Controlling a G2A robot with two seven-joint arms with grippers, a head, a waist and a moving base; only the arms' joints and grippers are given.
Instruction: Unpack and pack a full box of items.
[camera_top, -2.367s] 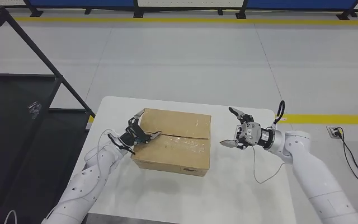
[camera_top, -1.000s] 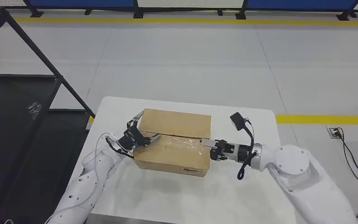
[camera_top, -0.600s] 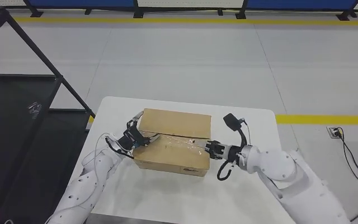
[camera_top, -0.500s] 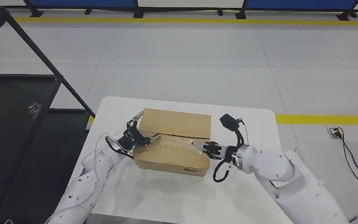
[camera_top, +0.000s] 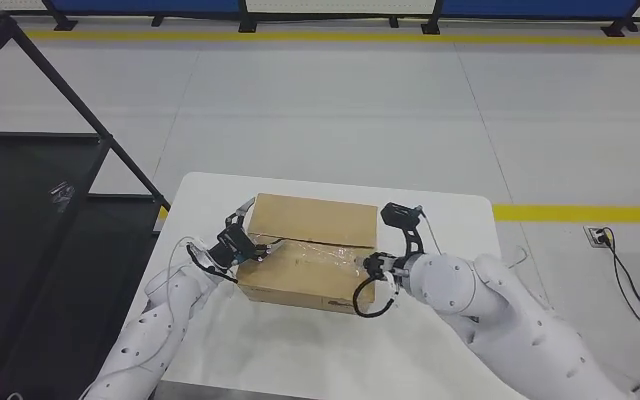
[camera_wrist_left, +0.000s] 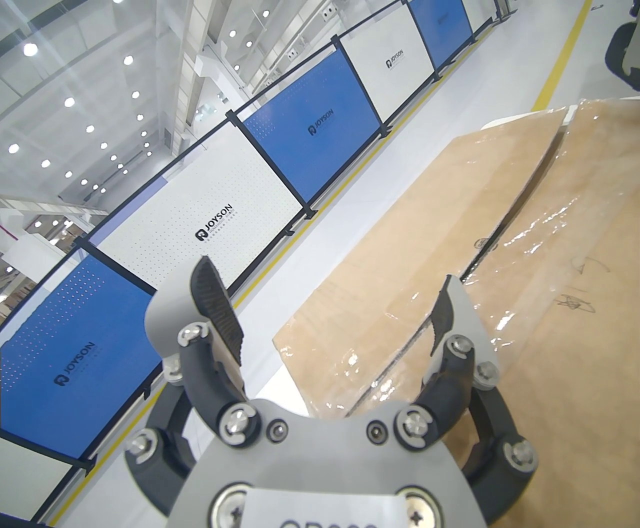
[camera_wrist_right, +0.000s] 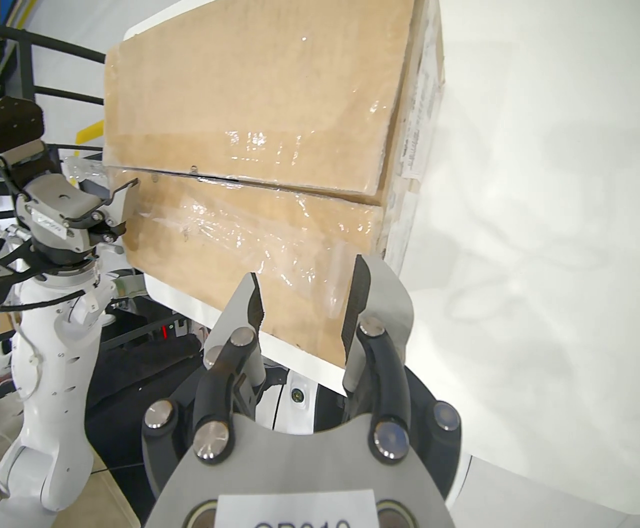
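A closed brown cardboard box (camera_top: 312, 222) stands mid-table, with shiny clear tape (camera_wrist_right: 250, 235) along the centre seam (camera_wrist_left: 505, 225) between its two top flaps. My left gripper (camera_top: 252, 245) is open at the seam's left end; one fingertip (camera_wrist_left: 446, 305) rests against the taped top and the other (camera_wrist_left: 215, 300) hangs off the box's edge. My right gripper (camera_top: 366, 268) is open at the box's right end, just over the nearer flap's taped corner (camera_wrist_right: 335, 290). The right wrist view takes in the box top (camera_wrist_right: 260, 95) and the left gripper (camera_wrist_right: 116, 204) at the far end.
The white table (camera_top: 430, 215) has bare room right of the box and in front of it (camera_top: 300, 350). A black metal frame (camera_top: 70, 95) and a dark platform (camera_top: 50, 230) stand off the table's left side. A white label (camera_wrist_right: 415, 130) covers the box's right end.
The right arm swung in from the table's right side to the box's right end and turned its gripper over the nearer flap. The left gripper stayed at the seam's left end.
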